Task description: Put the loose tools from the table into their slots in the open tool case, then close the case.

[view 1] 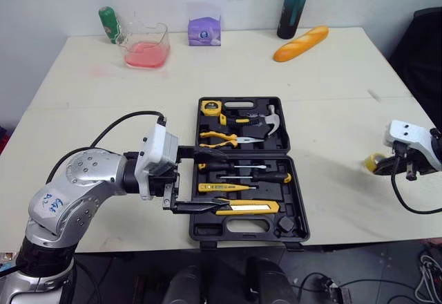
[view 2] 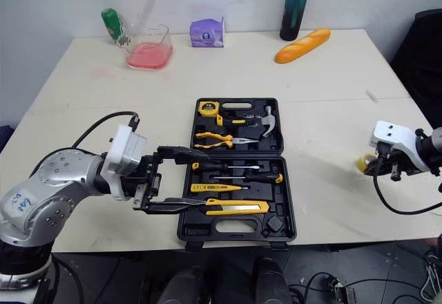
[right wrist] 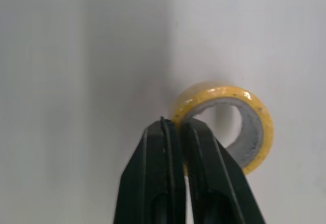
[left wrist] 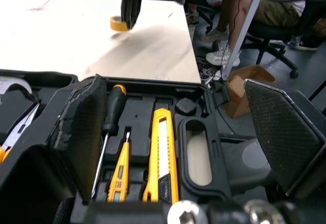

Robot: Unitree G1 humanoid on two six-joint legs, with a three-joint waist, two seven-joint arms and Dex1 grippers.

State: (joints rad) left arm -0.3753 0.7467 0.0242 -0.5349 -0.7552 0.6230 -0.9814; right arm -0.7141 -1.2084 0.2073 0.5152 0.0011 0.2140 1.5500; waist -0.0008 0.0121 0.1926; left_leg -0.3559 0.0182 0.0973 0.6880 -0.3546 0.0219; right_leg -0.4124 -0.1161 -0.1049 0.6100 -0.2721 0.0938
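Right of the tool case (view 1: 243, 226), well apart from it, the yellow tape roll (right wrist: 253, 132) is held just off the table (view 1: 331, 97). My R gripper (right wrist: 175, 127) has fingers closed on the roll's rim. My L gripper (view 1: 219, 182) is over the case's front-left part, fingers wide apart.

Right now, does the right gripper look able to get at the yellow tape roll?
Yes: the right gripper already holds the yellow tape roll by its rim, just off the table.
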